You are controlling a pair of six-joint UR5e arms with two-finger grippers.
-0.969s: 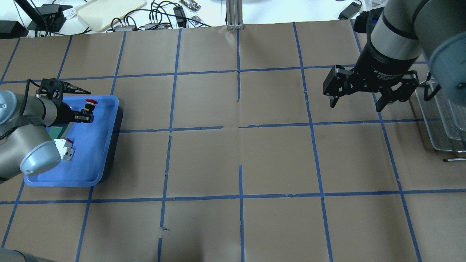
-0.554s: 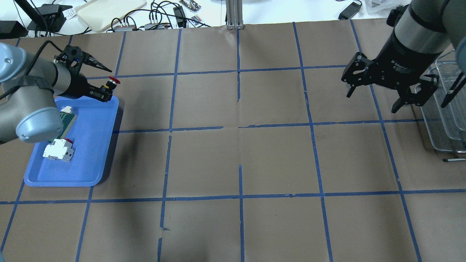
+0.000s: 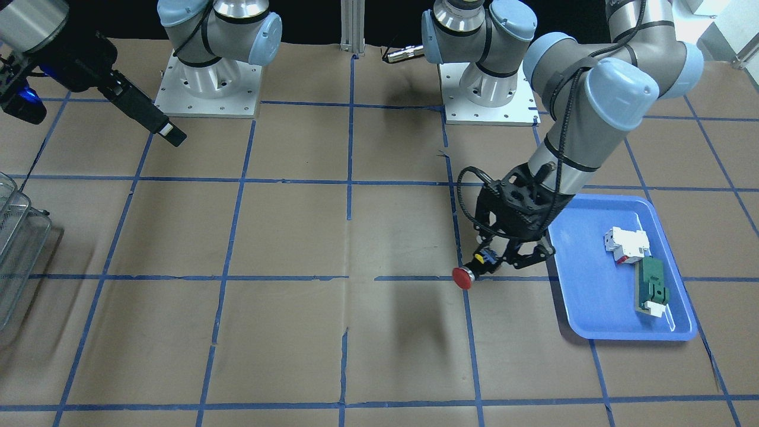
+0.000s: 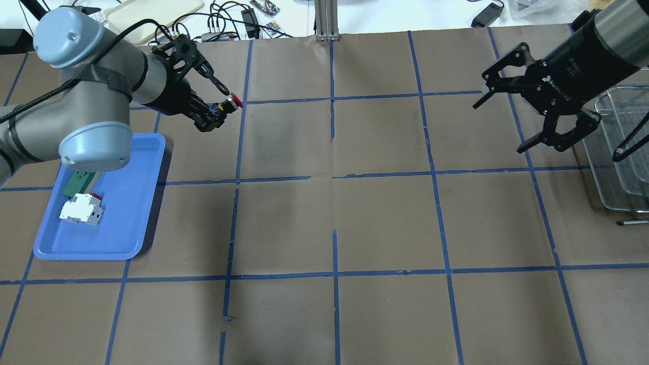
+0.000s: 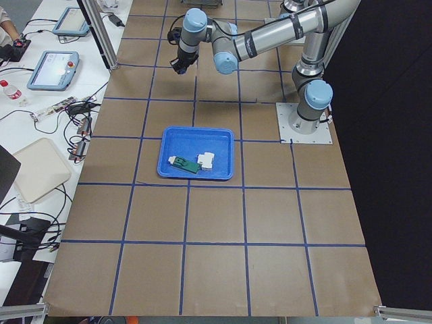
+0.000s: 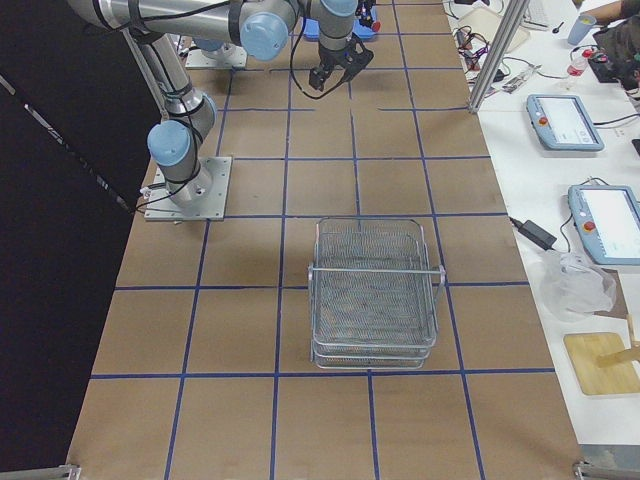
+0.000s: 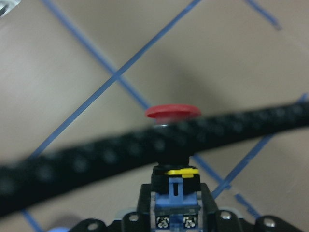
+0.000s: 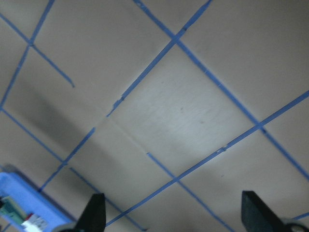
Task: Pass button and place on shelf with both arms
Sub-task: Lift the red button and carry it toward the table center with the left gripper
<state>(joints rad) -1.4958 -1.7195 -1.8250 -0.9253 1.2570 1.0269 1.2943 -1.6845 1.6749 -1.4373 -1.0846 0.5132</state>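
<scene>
The button [image 4: 234, 100], with a red cap and black body, is held in my left gripper [image 4: 221, 106], which is shut on its body and holds it above the table, right of the blue tray. The button also shows in the front view [image 3: 463, 277] and in the left wrist view [image 7: 172, 111], cap pointing away. My right gripper [image 4: 499, 128] is open and empty, raised at the far right next to the wire shelf [image 4: 621, 152]. The shelf also shows in the right side view [image 6: 375, 295].
The blue tray [image 4: 127, 223] at the left holds a white block [image 4: 81, 209] and a green part [image 4: 78, 181]. Brown paper with blue tape lines covers the table. Cables and devices lie beyond the far edge.
My left gripper lifted the button out of the blue tray and carried it right and further away. My right gripper moved further away and turned, still open.
</scene>
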